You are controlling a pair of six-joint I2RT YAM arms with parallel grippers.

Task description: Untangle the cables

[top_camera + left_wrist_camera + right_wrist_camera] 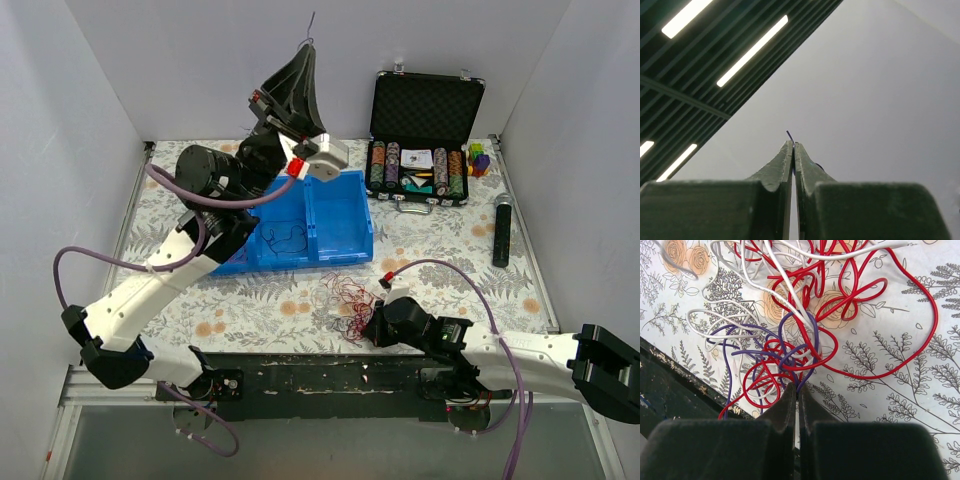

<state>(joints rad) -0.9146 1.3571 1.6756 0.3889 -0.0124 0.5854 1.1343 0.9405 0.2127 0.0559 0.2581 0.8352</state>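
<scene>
The left hand (793, 145) is raised high above the bin (340, 215) and pressed fully closed. Only a short dark strand tip (789, 134) pokes from its fingertips, and so little is pinched that any tug could slip it free. I cannot tell whether that strand runs down to the heap. The right hand (797, 390) sits low near the worktop's (440, 250) front edge, also closed, its tips pinching purple and red loops at the knot of the cables (790, 347), which lie heaped on the worktop just in front of it. It seems to have several strands at once, so a pull would likely tighten the knot or drag the whole heap off the edge. White cables thread the same knot and could snag. One dark cable (285, 238) lies apart in the bin's middle compartment.
</scene>
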